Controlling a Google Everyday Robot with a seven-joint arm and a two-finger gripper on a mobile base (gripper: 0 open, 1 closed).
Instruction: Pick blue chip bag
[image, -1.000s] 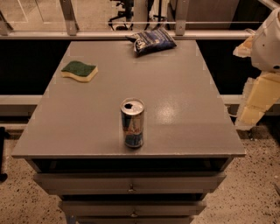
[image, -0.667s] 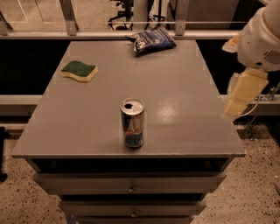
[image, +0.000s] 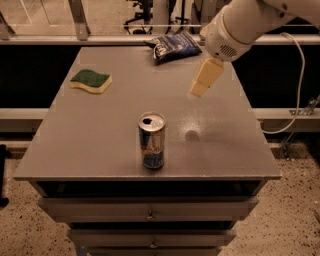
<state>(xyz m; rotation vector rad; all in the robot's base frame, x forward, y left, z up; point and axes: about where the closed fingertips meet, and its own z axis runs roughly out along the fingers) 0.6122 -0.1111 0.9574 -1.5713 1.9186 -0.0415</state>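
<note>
Relocated since the earlier views: gripper (image: 198, 90), once out past the table's right edge, now hanging over the right rear part of the grey table (image: 100, 145), apart from its surface, with a small dark shadow (image: 191, 135) below it. Whether the cream-coloured gripper is released or clenched cannot be told; it grasps nothing. Arm (image: 240, 22): white, bulky, entering from the upper right. Blue chip bag (image: 175, 46): dark blue, crinkled, white round logo, lying flat at the table's far edge, right of centre; behind and to the left of the gripper, near it but not touching. Sponge (image: 91, 81): green top over yellow base, lying flat on the left rear part of the top, well apart from the bag. Drink can (image: 151, 140): blue and silver, upright, opened top, standing near the front edge at about the middle, well apart from all other items. Bag, sponge and can lie where they did before. Drawers (image: 150, 209): stacked under the table top, small handles at centre. Cable (image: 298, 85): pale, hanging in a loop to the right of the table. Floor (image: 30, 235): speckled.
</note>
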